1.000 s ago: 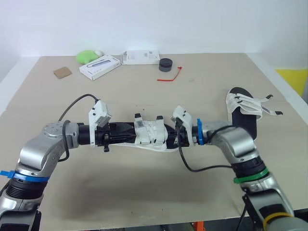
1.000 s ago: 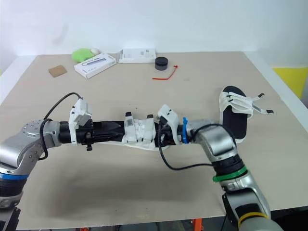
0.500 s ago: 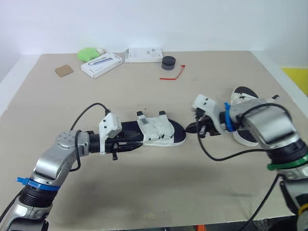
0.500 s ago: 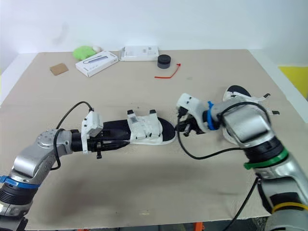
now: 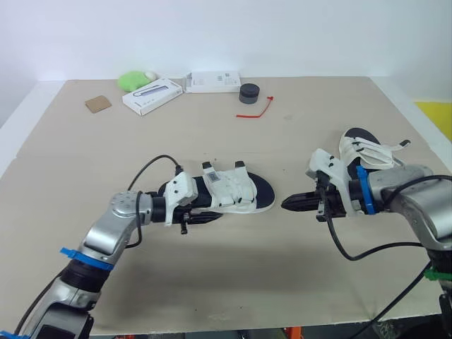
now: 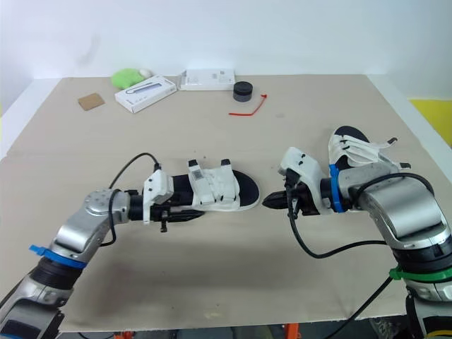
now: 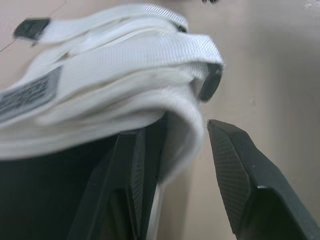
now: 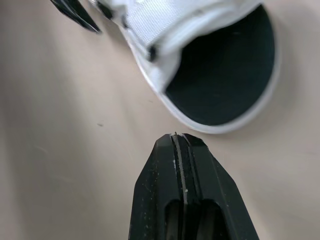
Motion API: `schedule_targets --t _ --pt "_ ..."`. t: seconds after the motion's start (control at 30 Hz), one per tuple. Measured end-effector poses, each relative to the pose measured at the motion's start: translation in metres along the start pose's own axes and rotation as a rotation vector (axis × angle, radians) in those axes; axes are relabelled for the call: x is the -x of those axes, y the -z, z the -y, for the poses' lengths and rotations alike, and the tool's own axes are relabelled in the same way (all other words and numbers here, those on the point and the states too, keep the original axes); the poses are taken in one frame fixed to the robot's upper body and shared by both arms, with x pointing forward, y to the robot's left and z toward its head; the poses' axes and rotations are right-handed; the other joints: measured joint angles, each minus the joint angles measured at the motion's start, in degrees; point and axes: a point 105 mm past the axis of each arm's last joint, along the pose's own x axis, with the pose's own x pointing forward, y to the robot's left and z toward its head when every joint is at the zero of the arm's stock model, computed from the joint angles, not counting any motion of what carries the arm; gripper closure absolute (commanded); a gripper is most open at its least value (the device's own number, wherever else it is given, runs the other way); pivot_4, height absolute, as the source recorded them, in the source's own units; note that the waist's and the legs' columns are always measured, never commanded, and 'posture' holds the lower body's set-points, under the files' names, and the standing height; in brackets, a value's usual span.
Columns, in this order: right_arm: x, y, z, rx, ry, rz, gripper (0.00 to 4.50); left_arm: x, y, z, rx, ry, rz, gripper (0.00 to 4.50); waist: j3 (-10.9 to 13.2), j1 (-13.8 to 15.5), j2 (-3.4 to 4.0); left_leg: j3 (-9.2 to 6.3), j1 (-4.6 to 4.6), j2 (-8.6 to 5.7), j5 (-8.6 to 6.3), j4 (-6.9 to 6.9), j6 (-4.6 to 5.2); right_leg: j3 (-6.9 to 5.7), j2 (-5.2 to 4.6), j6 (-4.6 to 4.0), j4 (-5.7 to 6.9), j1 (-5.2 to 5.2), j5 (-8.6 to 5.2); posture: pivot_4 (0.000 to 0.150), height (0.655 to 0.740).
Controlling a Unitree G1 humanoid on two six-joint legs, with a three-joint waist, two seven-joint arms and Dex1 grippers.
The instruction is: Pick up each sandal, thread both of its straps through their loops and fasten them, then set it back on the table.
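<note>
- The sandal point(image 5: 229, 193) lies flat mid-counter point(image 5: 212, 282), no longer held up as it was a second ago. Its long axis runs left to right, toe toward the right edge.
- The left hand point(image 7: 172, 131) is at the heel end, fingers parted around the sole's rim, and hides the heel.
- The right hand point(image 5: 291, 205) has drawn back from the toe, fingers pressed together and empty.
- The second sandal point(image 5: 361, 148) is partly hidden behind the right arm.

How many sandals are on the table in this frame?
2. One sandal lies mid-table, its edge between the open fingers of the left claw. The other sandal lies farther right, beyond the right claw, straps splayed loose.
</note>
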Motion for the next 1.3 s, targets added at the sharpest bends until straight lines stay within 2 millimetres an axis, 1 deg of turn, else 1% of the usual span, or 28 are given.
schedule_targets --t 0.03,0.07,0.1,0.17,0.33,0.43,0.5,0.53,0.6,0.63,0.67,0.7,0.77,0.8,0.87,0.97,1.07,1.17,1.2,1.23,1.27,1.3 --pt "0.0 0.001 -0.001 -0.01 0.007 0.01 4.5 -0.004 -0.001 0.0 -0.002 0.011 0.004 3.0 0.0 0.1 0.0 -0.02 -0.01 0.0 0.03 0.0 0.04 -0.02 0.01 0.03 0.0 0.0 0.02 0.15 0.74" --pt "0.0 0.002 -0.002 -0.019 0.014 0.02 4.5 -0.009 -0.002 -0.001 -0.004 0.025 0.013 3.03 0.0 0.3 0.0 -0.03 -0.01 -0.03 0.06 0.0 0.09 -0.02 -0.01 0.05 0.0 0.02 0.03 0.15 0.74" --pt "-0.002 0.002 -0.003 -0.028 0.014 0.026 4.5 -0.01 -0.002 -0.001 -0.008 0.036 0.015 3.67 0.0 0.3 0.0 -0.03 -0.01 -0.03 0.07 0.01 0.09 -0.02 -0.01 0.08 0.0 0.01 0.05 0.15 0.74" --pt "-0.003 0.004 -0.005 -0.055 0.021 0.045 4.5 -0.011 -0.001 -0.003 -0.018 0.039 0.018 4.43 0.0 0.2 0.0 -0.02 -0.01 -0.03 0.08 0.02 0.1 0.0 -0.01 0.1 0.0 0.02 0.07 0.15 0.74" --pt "-0.002 -0.001 -0.012 -0.072 0.012 0.117 4.5 -0.01 0.0 -0.005 -0.024 0.048 0.025 4.43 0.0 0.2 0.01 -0.05 0.02 -0.03 0.13 0.01 0.18 -0.02 0.0 0.04 0.07 0.02 0.11 0.15 0.74" --pt "-0.001 -0.004 -0.018 -0.061 0.007 0.196 4.5 -0.009 0.002 -0.012 -0.007 0.013 0.027 4.43 0.0 0.1 0.01 -0.05 0.04 -0.03 0.18 0.03 0.23 -0.02 0.0 0.12 0.09 0.05 0.15 0.15 0.74" --pt "0.0 -0.006 -0.02 -0.045 0.017 0.235 4.5 -0.008 0.002 -0.02 0.013 -0.041 0.034 4.43 0.0 0.1 0.01 -0.05 0.05 -0.03 0.25 0.05 0.33 -0.01 0.01 0.19 0.09 0.06 0.21 0.15 0.74" --pt "0.002 -0.008 -0.02 -0.042 0.028 0.281 4.5 -0.006 0.001 -0.029 0.035 -0.108 0.033 4.43 0.0 0.0 0.01 -0.05 0.05 -0.03 0.31 0.05 0.43 -0.01 0.02 0.21 0.09 0.05 0.29 0.15 0.74" --pt "0.003 -0.01 -0.02 -0.042 0.029 0.315 4.5 -0.004 0.001 -0.036 0.048 -0.162 0.032 4.43 0.0 0.0 0.0 -0.05 0.05 -0.03 0.37 0.06 0.52 -0.01 0.03 0.23 0.09 0.05 0.37 0.15 0.74" --pt "0.004 -0.012 -0.02 -0.043 0.03 0.341 4.5 0.0 0.002 -0.045 0.062 -0.221 0.024 4.43 0.0 -0.1 0.01 -0.05 0.06 -0.03 0.42 0.05 0.61 0.0 0.03 0.23 0.09 0.05 0.43 0.15 0.74" --pt "0.009 -0.021 -0.021 -0.043 0.041 0.452 4.5 0.019 0.003 -0.081 0.107 -0.495 -0.015 4.43 0.0 -0.2 -0.03 -0.08 0.08 -0.02 0.61 0.05 0.9 0.0 0.09 0.26 0.09 0.05 0.67 0.15 0.74" --pt "0.01 -0.023 -0.021 -0.04 0.042 0.465 4.5 0.025 0.003 -0.088 0.112 -0.547 -0.023 4.43 0.0 -0.3 -0.03 -0.08 0.08 -0.03 0.65 0.05 0.96 0.01 0.09 0.27 0.09 0.04 0.72 0.15 0.74" --pt "0.015 -0.03 -0.022 -0.03 0.06 0.55 4.5 0.057 0.01 -0.115 0.181 -0.818 -0.067 4.43 0.0 -0.6 -0.03 -0.08 0.12 -0.02 0.73 0.04 1.06 0.01 0.09 0.27 0.09 0.04 0.83 0.15 0.74" --pt "0.016 -0.032 -0.021 -0.03 0.071 0.582 4.5 0.072 0.013 -0.123 0.215 -0.919 -0.08 4.43 0.0 -0.7 -0.03 -0.07 0.12 -0.02 0.8 0.03 0.98 0.01 0.09 0.3 0.09 0.04 0.88 0.15 0.74" --pt "0.018 -0.038 -0.02 -0.024 0.096 0.644 4.5 0.087 0.018 -0.131 0.27 -1.047 -0.091 4.43 0.0 -0.6 -0.04 -0.08 0.1 -0.04 0.91 0.02 0.8 0.01 0.07 0.34 0.09 0.07 0.93 0.15 0.74" --pt "0.02 -0.046 -0.02 -0.01 0.115 0.741 4.5 0.092 0.019 -0.136 0.318 -1.158 -0.097 4.43 0.0 -0.2 -0.05 -0.11 0.08 -0.1 0.97 0.02 0.69 0.02 0.04 0.39 0.09 0.07 0.97 0.15 0.74" --pt "0.02 -0.045 -0.022 0.0 0.121 0.754 4.5 0.098 0.02 -0.137 0.335 -1.222 -0.107 4.43 0.0 -0.1 -0.05 -0.1 0.09 -0.1 0.98 0.01 0.67 0.02 0.04 0.38 0.09 0.07 0.98 0.15 0.74" --pt "0.015 -0.044 -0.023 0.005 0.114 0.745 4.5 0.098 0.022 -0.135 0.352 -1.247 -0.108 3.66 0.0 -0.1 -0.04 -0.1 0.13 -0.09 0.99 -0.03 0.66 0.02 0.05 0.34 0.1 0.07 1.01 0.15 0.74" --pt "0.008 -0.041 -0.023 0.002 0.106 0.718 4.5 0.097 0.026 -0.133 0.381 -1.254 -0.107 2.92 0.0 -0.1 -0.04 -0.11 0.14 -0.09 1.08 -0.04 0.53 0.02 0.05 0.34 0.11 0.07 1.03 0.15 0.74" --pt "0.007 -0.04 -0.023 -0.001 0.104 0.714 4.5 0.098 0.026 -0.133 0.383 -1.257 -0.106 2.72 0.0 -0.1 -0.04 -0.11 0.13 -0.09 1.09 -0.04 0.5 0.02 0.05 0.35 0.1 0.07 1.04 0.15 0.74" --pt "0.006 -0.04 -0.023 -0.002 0.103 0.713 4.5 0.098 0.026 -0.133 0.383 -1.258 -0.106 2.25 0.0 -0.1 -0.04 -0.11 0.13 -0.09 1.1 -0.04 0.49 0.02 0.05 0.36 0.1 0.07 1.06 0.15 0.74" --pt "0.004 -0.039 -0.022 -0.003 0.104 0.704 4.5 0.099 0.026 -0.133 0.394 -1.266 -0.104 2.05 0.0 -0.1 -0.04 -0.11 0.13 -0.09 1.13 -0.04 0.44 0.03 0.04 0.37 0.1 0.07 1.08 0.15 0.74"
